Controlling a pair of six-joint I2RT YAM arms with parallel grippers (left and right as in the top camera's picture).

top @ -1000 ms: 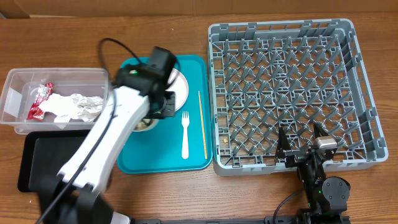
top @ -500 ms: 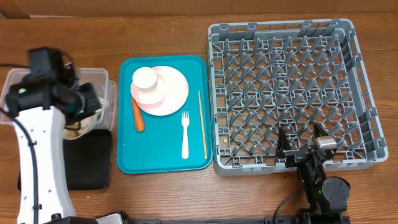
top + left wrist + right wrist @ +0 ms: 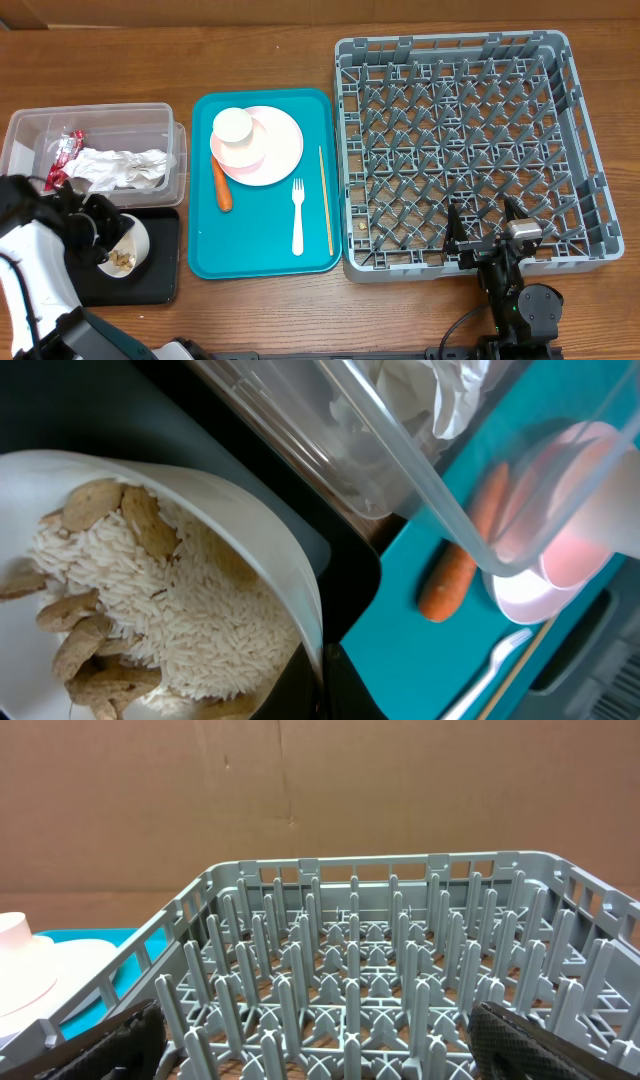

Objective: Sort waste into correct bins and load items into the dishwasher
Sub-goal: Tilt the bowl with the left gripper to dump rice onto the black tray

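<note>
Left claw (image 3: 98,238) pinches the rim of the bowl (image 3: 128,250) of rice, held over the black tray (image 3: 160,285). Right claw (image 3: 482,222) is spread at the near wall of the rack (image 3: 460,262).

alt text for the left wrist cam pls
A white bowl of rice and brown food pieces fills the left, over a black tray. Beyond it is the clear tub holding crumpled napkins; to the right a carrot, a pink plate and a white fork lie on the teal tray.
</note>
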